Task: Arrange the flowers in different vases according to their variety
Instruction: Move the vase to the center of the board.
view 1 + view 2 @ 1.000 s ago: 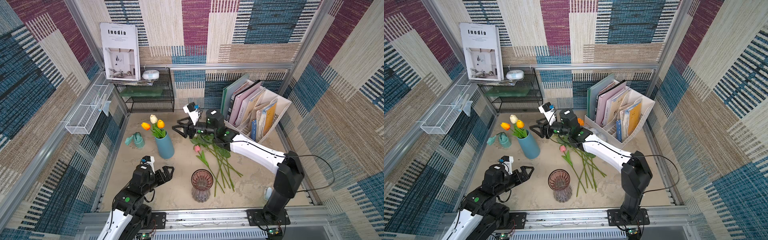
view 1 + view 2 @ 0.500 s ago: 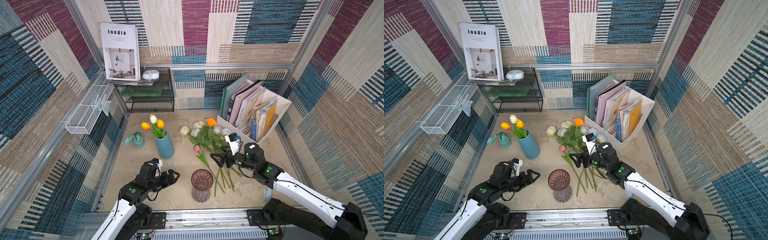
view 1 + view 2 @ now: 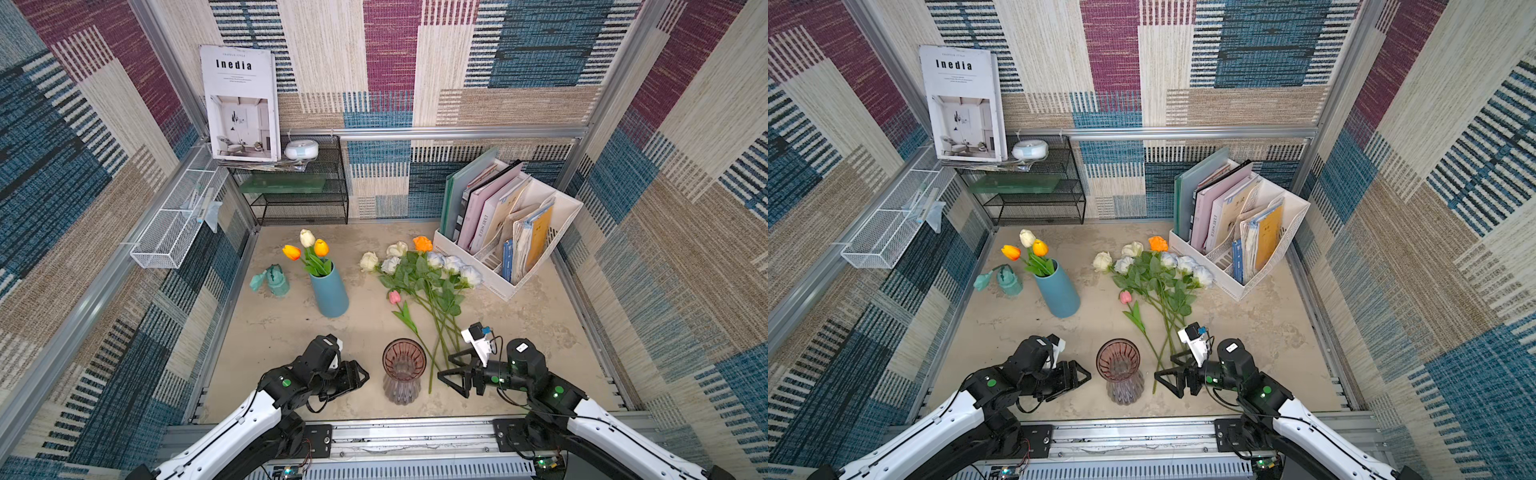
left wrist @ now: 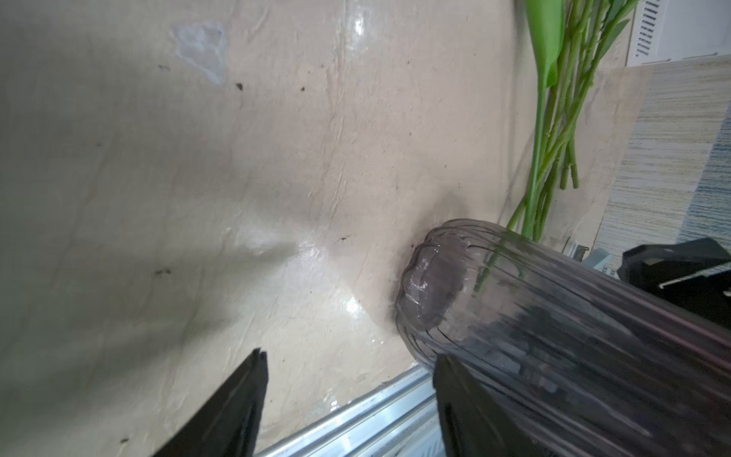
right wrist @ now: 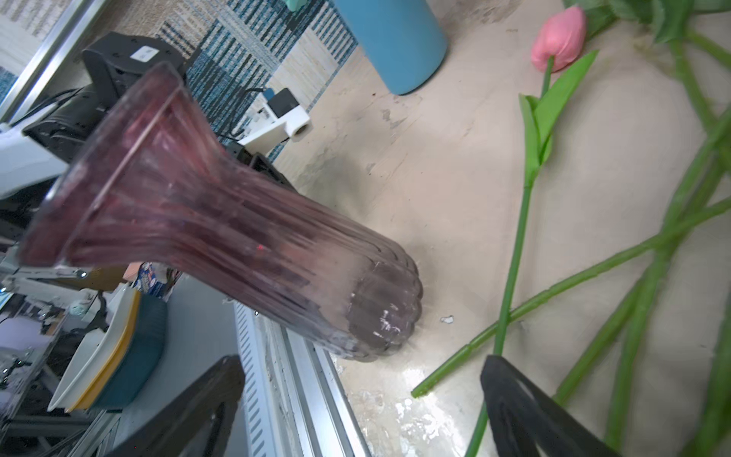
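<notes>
Loose flowers (image 3: 417, 275) lie behind the ribbed vase (image 3: 404, 374); left of them, the tapered vase (image 3: 331, 293) holds three tulips (image 3: 321, 248).

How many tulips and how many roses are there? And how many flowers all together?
Tulips: 4, three in the blue vase and one pink tulip lying on the table.
Roses: 7, all lying on the table.
Total: 11 flowers.

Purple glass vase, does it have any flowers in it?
No, the purple glass vase stands empty, with the loose flowers lying beside it.
</notes>
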### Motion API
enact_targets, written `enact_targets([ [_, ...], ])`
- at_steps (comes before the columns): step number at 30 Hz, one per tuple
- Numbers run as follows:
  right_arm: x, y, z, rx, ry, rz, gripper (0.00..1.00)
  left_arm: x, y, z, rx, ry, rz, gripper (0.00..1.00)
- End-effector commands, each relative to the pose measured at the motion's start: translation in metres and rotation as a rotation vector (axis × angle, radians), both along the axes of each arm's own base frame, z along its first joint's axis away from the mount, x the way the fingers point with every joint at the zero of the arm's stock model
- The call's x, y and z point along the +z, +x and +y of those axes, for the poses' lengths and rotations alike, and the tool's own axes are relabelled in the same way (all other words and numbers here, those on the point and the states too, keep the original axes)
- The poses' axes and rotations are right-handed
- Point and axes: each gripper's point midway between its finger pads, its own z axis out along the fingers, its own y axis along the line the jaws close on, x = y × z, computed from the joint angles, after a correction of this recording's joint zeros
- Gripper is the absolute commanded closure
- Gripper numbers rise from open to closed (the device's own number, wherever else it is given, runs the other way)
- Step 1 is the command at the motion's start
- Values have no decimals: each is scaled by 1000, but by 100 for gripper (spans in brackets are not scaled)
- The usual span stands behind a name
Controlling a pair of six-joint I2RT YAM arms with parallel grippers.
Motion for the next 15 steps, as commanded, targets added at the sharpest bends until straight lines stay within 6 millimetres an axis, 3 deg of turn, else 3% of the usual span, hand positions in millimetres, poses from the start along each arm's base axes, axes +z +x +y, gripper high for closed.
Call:
enact_targets([
  [1,7,-7,7,40,42,-44,1,6,10,-12,21,-41,-37,28],
  [7,-2,-13,16,66,15,-134,1,6,16,-15,45,-56,-62,28],
  [15,5,-19,30,69,25,-300,1,6,20,-18,91,-125,-82,27],
])
